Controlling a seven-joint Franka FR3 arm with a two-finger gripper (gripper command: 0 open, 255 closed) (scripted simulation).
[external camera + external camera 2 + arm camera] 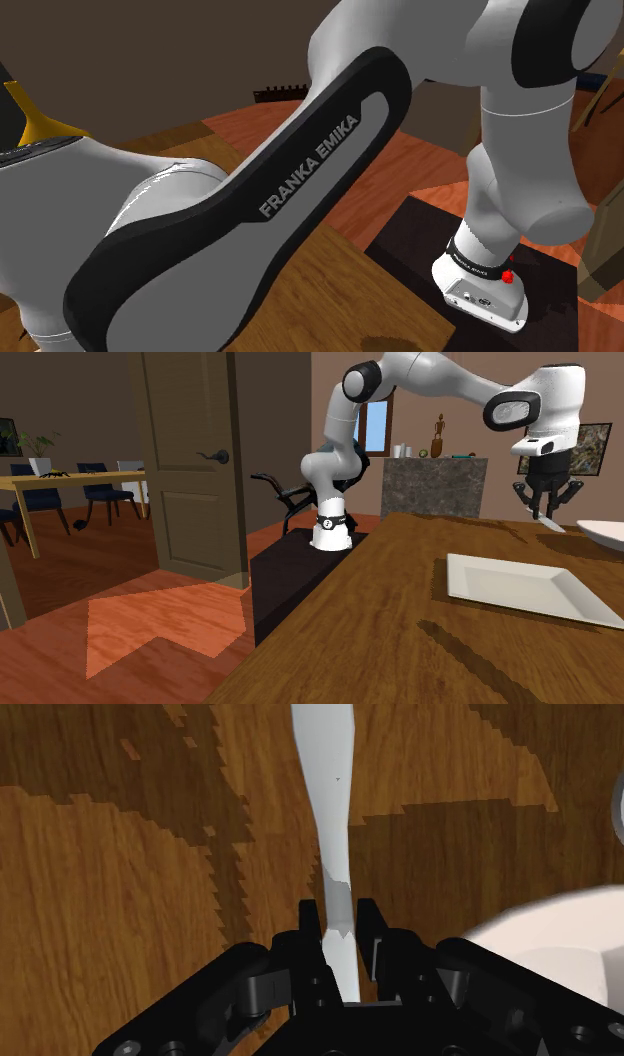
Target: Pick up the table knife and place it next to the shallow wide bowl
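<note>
Gripper (pixel 340 910) clamped on white table knife (pixel 326 799) | knife's far end cut off | bowl (pixel 560 944) partly behind gripper

A: Shoulder view: the arm (pixel 300 170) blocks most of the tabletop (pixel 330 290). Can't tell what lies behind it.

B: Noted. Second exterior view: the shallow wide bowl (pixel 606 532) is cut by that view's right edge, leaving a rim sliver. The white plate (pixel 520 587) loses its right corner to the same edge.

A: Table knife (pixel 551 524) there: tiny, only a tip below the jaws.

B: Wrist view: the knife's free end runs off the picture and its held end is buried between the jaws. Bowl half behind the hand. White sliver (pixel 619 804) at the edge, unidentifiable.
</note>
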